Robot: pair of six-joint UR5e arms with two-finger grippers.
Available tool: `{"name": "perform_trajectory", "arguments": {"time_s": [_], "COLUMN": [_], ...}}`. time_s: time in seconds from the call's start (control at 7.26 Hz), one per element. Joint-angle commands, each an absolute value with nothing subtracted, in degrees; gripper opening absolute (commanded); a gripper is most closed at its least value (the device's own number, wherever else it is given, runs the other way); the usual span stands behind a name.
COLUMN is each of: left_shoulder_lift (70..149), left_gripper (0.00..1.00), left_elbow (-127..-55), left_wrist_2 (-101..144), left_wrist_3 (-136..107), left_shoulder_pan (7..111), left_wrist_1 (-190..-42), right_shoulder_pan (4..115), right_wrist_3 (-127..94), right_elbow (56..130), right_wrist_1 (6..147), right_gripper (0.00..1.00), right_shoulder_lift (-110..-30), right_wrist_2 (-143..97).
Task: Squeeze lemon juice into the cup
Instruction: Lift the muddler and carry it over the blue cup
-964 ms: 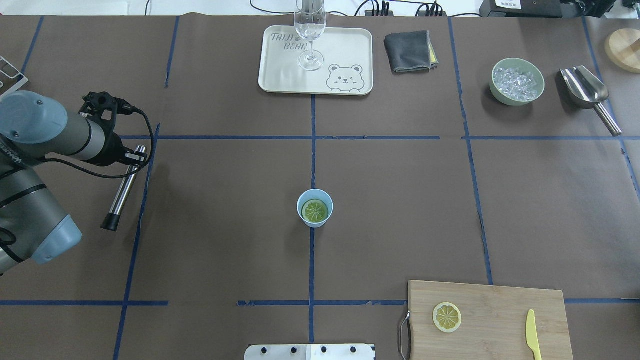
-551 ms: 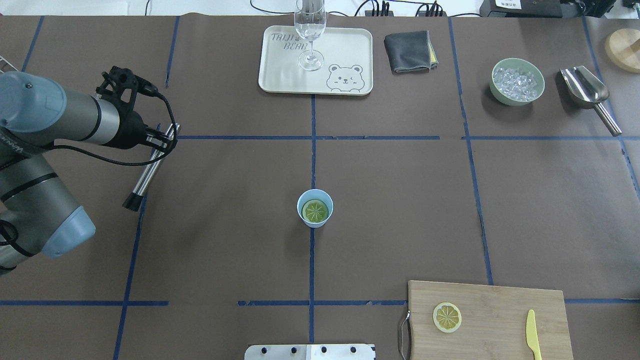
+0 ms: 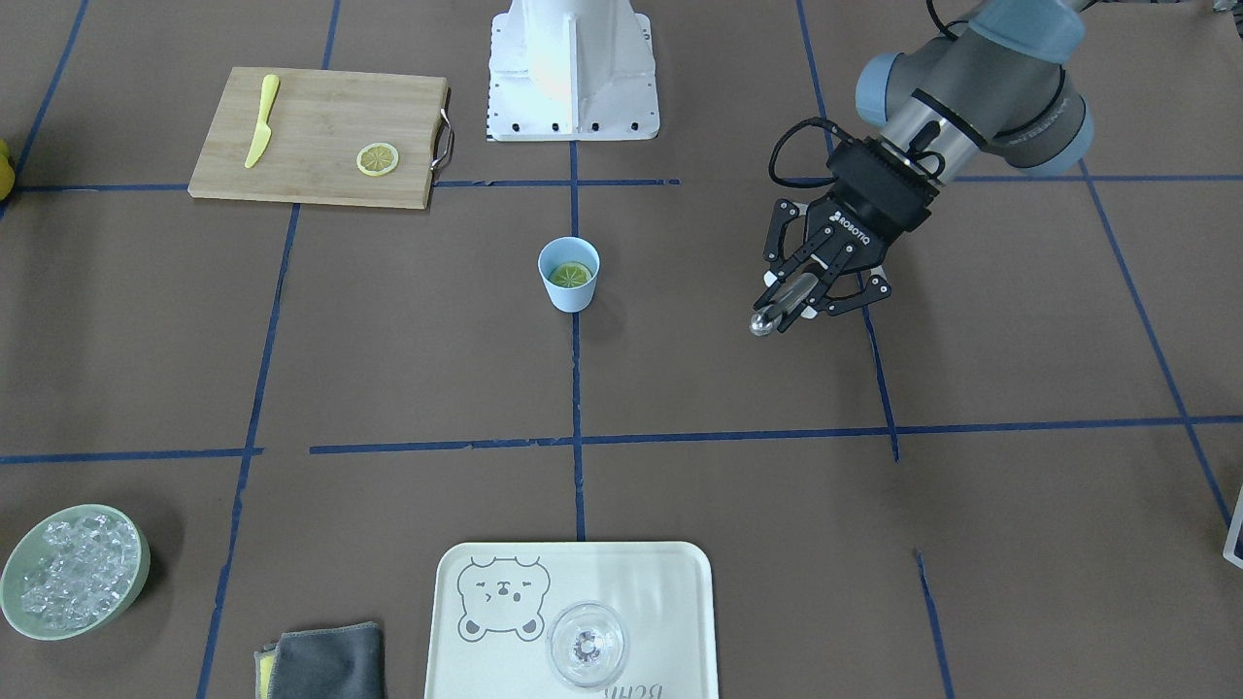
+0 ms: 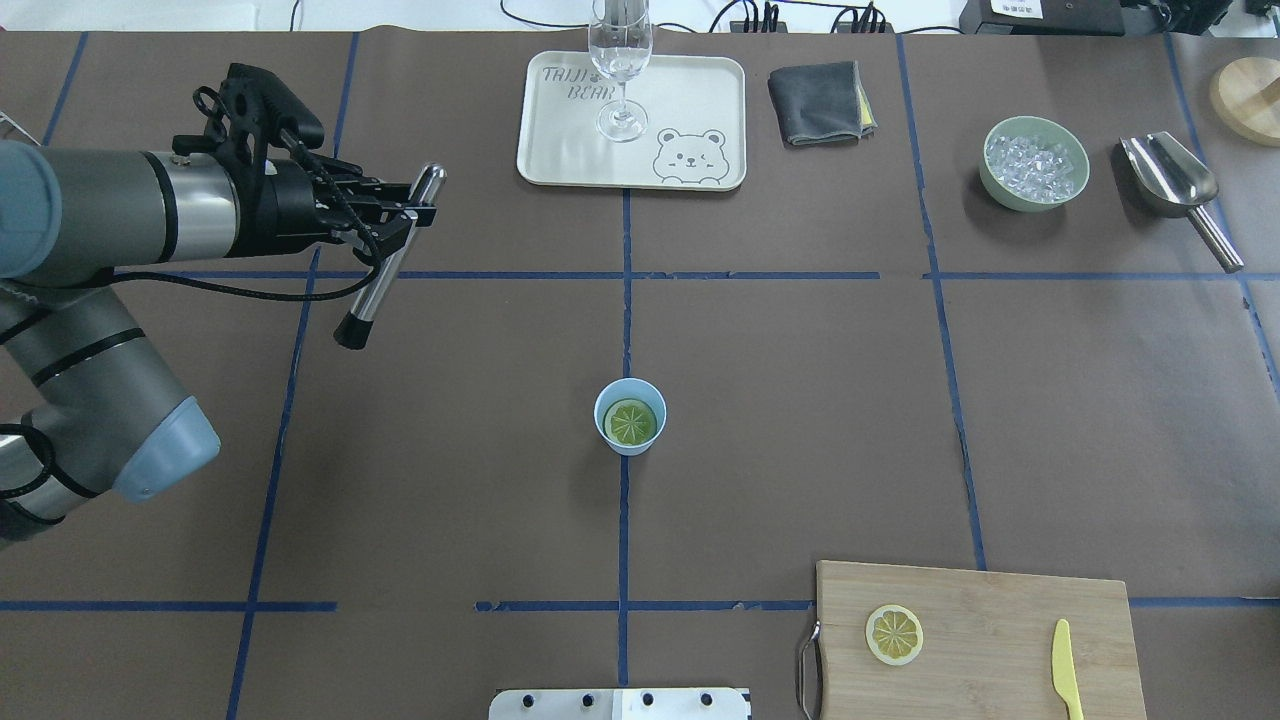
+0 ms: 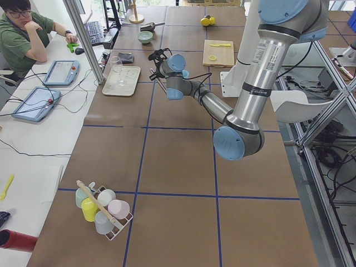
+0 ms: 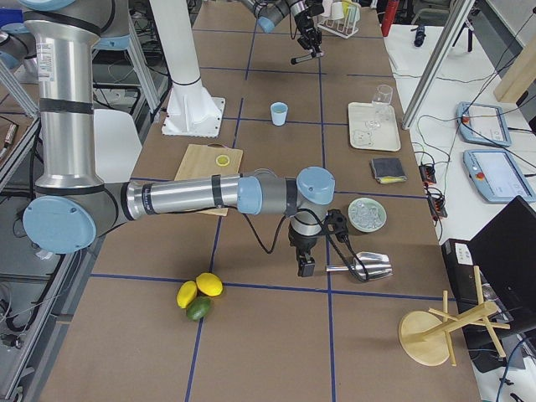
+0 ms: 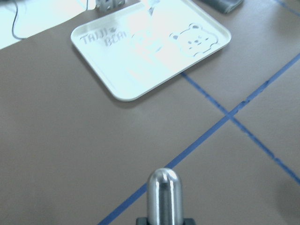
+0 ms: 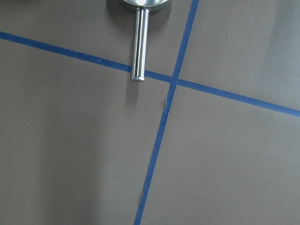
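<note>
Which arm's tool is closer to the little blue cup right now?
Left. The left tool, gripping a metal rod, is left of the cup; the right tool hangs far away by the ice scoop.

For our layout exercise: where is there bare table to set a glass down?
Bare: between the cup and the tray, and between cup and cutting board. Crowded: the far edge with tray, cloth, ice bowl, scoop.
</note>
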State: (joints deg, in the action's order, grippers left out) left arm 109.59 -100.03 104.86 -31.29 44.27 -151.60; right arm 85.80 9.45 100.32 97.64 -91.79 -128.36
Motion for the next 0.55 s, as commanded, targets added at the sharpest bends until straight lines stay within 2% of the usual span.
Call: {"name": "perform_trajectory", "arguments": {"time_s": [0.0,0.14,0.41], "left_shoulder_lift": [113.5,118.3,125.1], "left_gripper": [0.00,0.00,0.00], "left_elbow": [-91.1,-85.4,-83.8], "left_wrist_2": [97.4,97.2,97.1], "left_wrist_3": [-31.5,-31.5,-31.5], "left_shoulder_pan": [39.8,39.4,37.0], "left_wrist_1": [-176.6,-186.2,-191.2], "right_shoulder_pan": [86.7,87.5,89.9], "right_wrist_3": [9.5,9.5,10.7], "right_elbow": [100.2,100.2,98.6], "right_wrist_1": [97.6,97.6,97.6], "right_gripper": [1.00,1.00,1.00], "right_shoulder_lift": [-92.2,-92.5,-92.8], "right_wrist_2": [-128.5,-128.7,-129.5]}}
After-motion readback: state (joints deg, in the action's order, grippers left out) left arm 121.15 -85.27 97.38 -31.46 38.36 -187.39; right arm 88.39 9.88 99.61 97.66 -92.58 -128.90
